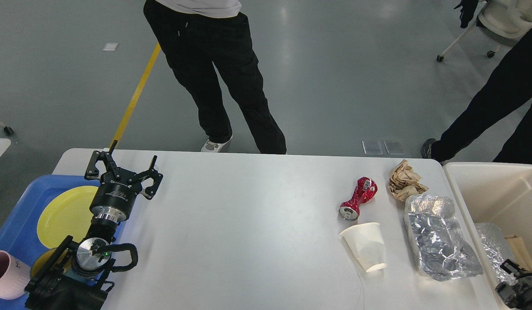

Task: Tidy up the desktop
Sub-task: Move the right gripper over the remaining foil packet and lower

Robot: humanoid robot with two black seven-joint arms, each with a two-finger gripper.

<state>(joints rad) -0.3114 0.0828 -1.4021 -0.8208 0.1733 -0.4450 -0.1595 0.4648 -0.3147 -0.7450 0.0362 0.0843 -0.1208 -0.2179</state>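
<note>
From the head view, the left hand hovers with fingers spread wide and empty over the white worktop, just right of the blue tray holding a yellow plate. Well to its right lie a crushed red can, paper cup, brown paper wad and foil bag. The right hand sits dark inside the cream bin; its opening cannot be told

A lab or test hall: grey polished floor, yellow floor tape, onlookers standing by
</note>
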